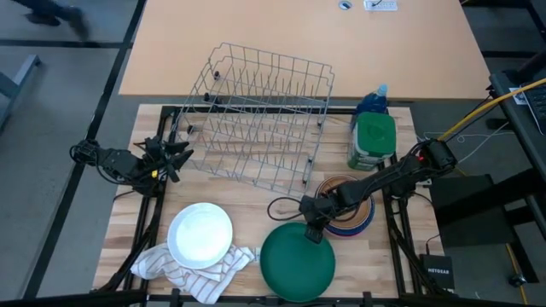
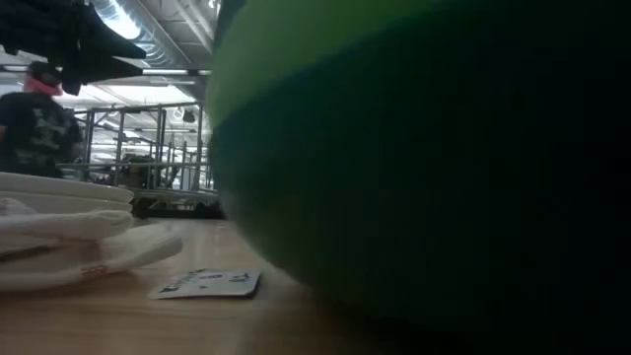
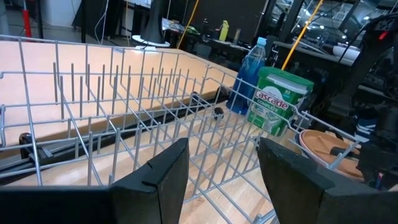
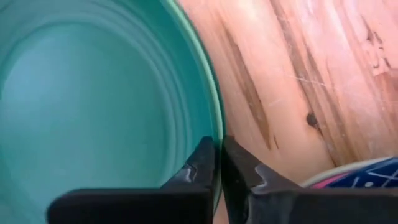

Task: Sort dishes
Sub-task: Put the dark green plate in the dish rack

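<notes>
A dark green plate (image 1: 298, 262) lies at the table's near edge and fills the low view (image 2: 424, 168). My right gripper (image 1: 312, 228) is shut on its far rim. A white plate (image 1: 200, 235) rests on a white striped cloth (image 1: 192, 271) at the near left. A stack of dishes (image 1: 351, 203), tan-brown on top with blue and pink rims below, stands just right of my right gripper. My left gripper (image 1: 175, 158) is open and empty at the left end of the wire rack (image 1: 256, 119); its fingers frame the rack in the left wrist view (image 3: 221, 177). My right gripper pinches the green plate's far rim (image 4: 216, 127) between its two fingers, one over the plate's inner side and one outside it. The fingers come slanting down from the table's right and far side. Whether the plate is lifted off the table, I cannot tell.
The wire dish rack takes up the table's middle and far part. A green-lidded Cascade container (image 1: 373, 141) and a blue bottle (image 1: 373, 101) stand at the far right. A small card (image 2: 207, 284) lies on the table. A person (image 2: 35, 123) shows in the room behind.
</notes>
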You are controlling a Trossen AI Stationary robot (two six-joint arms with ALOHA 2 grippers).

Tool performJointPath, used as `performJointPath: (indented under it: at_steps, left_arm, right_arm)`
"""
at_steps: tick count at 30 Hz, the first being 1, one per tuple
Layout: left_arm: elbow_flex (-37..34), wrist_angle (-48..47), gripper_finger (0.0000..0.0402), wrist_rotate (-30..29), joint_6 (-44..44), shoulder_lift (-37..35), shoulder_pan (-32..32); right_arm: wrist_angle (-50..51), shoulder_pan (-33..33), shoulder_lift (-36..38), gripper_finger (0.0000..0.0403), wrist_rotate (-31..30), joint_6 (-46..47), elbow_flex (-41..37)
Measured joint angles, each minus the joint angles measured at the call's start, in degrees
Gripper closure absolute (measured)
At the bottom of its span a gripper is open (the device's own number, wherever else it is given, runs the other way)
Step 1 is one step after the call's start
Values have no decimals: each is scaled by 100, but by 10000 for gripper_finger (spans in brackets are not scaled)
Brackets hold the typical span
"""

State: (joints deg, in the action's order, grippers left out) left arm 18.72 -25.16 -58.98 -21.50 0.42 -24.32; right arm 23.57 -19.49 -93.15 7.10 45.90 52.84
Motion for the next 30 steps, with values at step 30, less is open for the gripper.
performJointPath:
  at_steps: [30]
  left_arm:
    - [-229,128,218,796,-1417,0,-2]
  right_arm:
    - [547,4,5,397,-1137,-477,1164]
